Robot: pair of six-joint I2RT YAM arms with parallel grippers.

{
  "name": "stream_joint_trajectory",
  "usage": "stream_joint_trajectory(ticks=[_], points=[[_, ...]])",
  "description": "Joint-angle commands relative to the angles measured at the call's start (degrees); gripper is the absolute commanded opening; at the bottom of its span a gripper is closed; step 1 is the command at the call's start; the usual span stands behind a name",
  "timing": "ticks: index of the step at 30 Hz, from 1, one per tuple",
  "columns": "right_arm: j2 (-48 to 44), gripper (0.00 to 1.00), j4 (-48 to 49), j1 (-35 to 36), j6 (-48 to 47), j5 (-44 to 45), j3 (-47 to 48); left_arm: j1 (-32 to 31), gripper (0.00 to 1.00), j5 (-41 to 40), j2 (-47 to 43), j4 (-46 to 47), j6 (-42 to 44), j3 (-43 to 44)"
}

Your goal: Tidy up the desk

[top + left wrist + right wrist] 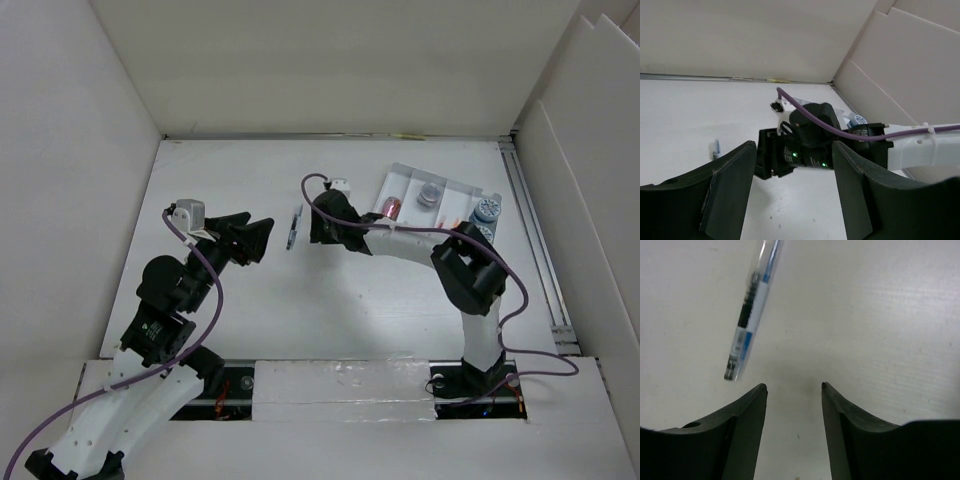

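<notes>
Desk point(880, 315) close beneath right jaws

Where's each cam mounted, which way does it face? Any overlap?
Top external: above and behind the bases, looking down on the desk; left arm and right arm show.
Left wrist: looks across the desk at the right arm; open left gripper frames it.
Right wrist: looks down at the pen; open right gripper in foreground.
Shared: pen in all three.
</notes>
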Motion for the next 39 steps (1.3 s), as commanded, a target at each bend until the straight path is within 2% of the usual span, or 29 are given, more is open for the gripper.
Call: stream_joint_trajectory(ticks=[1,4,9,14,23,39], points=[[5.58,0.52,1.12,-1.00,-3.46,0.11,9.62,-0.14,0.58,0.84,0.03,3.13,-0.12,-0.04],[9.55,0.51,-0.98,-1.00,-4.61,1.61,15.26,-0.14,0.58,0.85,-0.23,3.21,-0.12,-0.12],[16.50,0.42,-6.08,-1.00,-6.63,2.92,27.12,-0.14,0.58,0.67,0.03,3.04,-0.12,-0.04],[21.07,0.38,-8.37,-1.00,-7.52,2.14,32.85,-0.14,0.58,0.67,0.12,3.04,-0.03,-0.04],[23.54,0.36,-9.17,-1.00,-7.34,1.25,34.70,-0.14,0.58,0.67,0.30,3.13,0.06,-0.12],[20.73,0.35,-9.35,-1.00,-5.23,3.89,29.79,-0.14,0.58,0.58,-0.76,3.13,0.06,-0.12]])
